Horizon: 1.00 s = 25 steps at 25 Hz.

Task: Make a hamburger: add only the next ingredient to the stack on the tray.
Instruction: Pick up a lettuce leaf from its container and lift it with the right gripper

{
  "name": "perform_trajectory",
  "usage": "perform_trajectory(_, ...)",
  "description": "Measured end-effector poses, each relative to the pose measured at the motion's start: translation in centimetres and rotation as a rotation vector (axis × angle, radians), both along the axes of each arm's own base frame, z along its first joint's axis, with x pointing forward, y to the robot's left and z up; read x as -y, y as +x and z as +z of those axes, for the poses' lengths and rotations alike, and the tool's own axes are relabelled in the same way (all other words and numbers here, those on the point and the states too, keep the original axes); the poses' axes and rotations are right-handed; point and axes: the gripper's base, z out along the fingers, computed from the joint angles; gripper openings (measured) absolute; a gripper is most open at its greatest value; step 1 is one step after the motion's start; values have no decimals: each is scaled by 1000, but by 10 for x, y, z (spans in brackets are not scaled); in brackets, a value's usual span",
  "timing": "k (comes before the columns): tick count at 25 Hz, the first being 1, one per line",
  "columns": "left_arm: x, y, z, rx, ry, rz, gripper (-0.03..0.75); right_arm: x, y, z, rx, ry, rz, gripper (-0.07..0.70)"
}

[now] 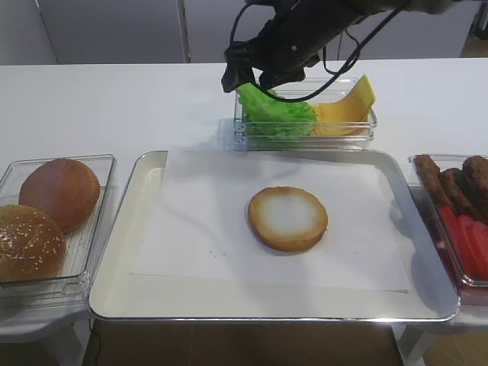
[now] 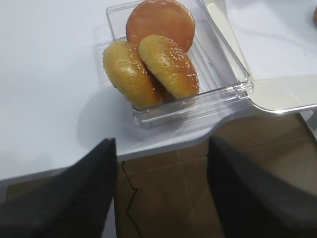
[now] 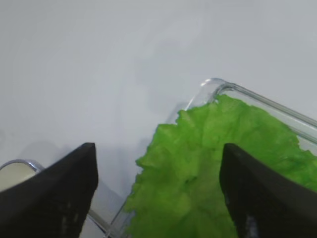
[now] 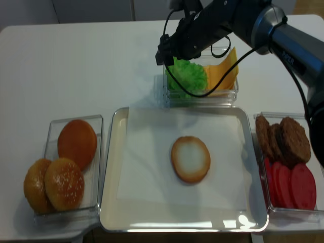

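The lettuce leaf, bright green and ruffled, lies in the left end of a clear tub behind the tray. My right gripper hangs open just above the leaf's left edge; the lettuce shows between its fingers, untouched. The stack is one flat bun half, pale face up, on the white paper in the silver tray. My left gripper is open with nothing in it, off the table's front left edge over the floor.
Yellow-orange cheese shares the lettuce tub. A tub of brown bun halves stands left of the tray. Patties and tomato slices fill a tub on the right.
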Motion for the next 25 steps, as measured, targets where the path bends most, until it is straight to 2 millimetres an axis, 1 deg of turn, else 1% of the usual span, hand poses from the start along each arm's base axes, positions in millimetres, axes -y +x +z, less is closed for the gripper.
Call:
perform_trajectory(3,0,0,0,0,0,0,428,-1,3,-10,-15,-9,-2,571)
perform_trajectory(6,0,0,0,0,0,0,428,-1,4,-14,-21,-13,-3,523)
perform_trajectory(14,0,0,0,0,0,0,428,-1,4,-14,-24,-12,-4,295)
perform_trajectory(19,0,0,0,0,0,0,428,-1,4,-14,-27,-12,-4,193)
perform_trajectory(24,0,0,0,0,0,0,428,-1,4,-14,-29,-8,-5,67)
perform_trajectory(25,0,0,0,0,0,0,428,-1,4,-14,-27,-7,-5,52)
